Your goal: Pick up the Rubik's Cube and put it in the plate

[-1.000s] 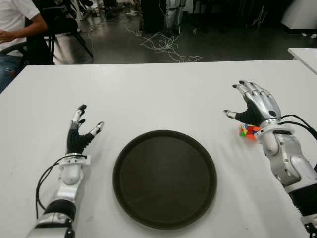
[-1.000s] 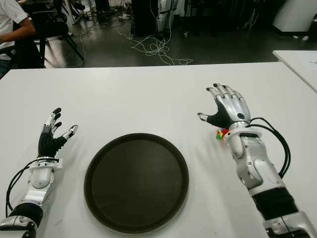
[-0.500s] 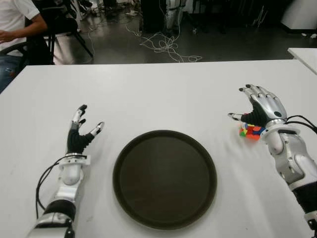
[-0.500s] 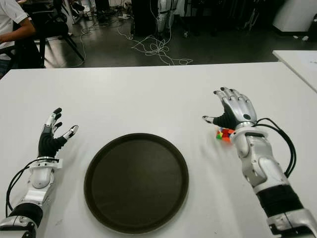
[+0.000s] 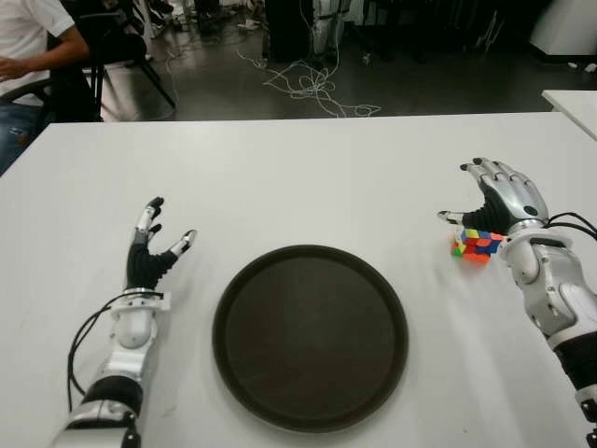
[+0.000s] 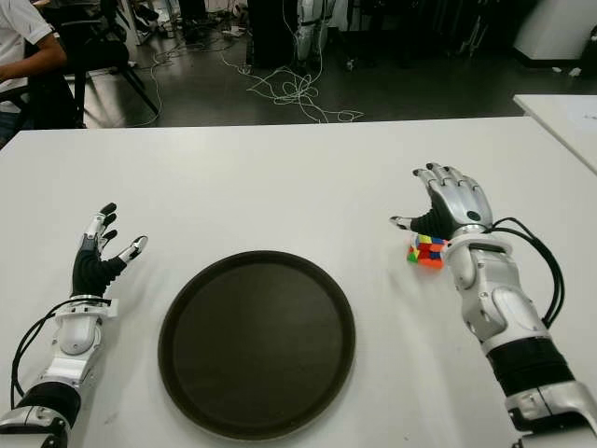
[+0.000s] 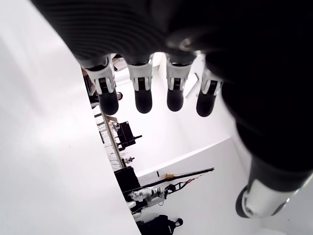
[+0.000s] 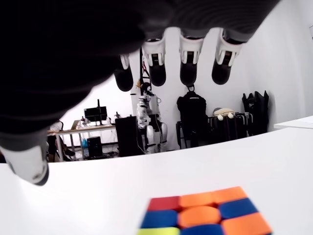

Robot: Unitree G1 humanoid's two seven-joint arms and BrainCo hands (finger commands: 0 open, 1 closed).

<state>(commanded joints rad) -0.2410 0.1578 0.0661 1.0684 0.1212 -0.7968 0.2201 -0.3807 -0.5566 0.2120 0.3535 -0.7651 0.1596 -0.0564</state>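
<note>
Compared with a second earlier, the right hand had shifted rightward with fingers spread and empty, uncovering more of the Rubik's Cube on the white table, well right of the dark plate. The right wrist view showed the cube's orange-and-blue top face beneath the extended fingertips, apart from them. The left hand, fingers loosely extended and empty, stayed left of the plate.

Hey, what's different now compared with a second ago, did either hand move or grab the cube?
The right hand has drifted toward the robot's right, uncovering more of the Rubik's Cube. Its fingers are spread; nothing is grasped yet. The cube sits on the table where it was. The left hand, open to the left of the plate, has not moved, nor has the plate.
</note>
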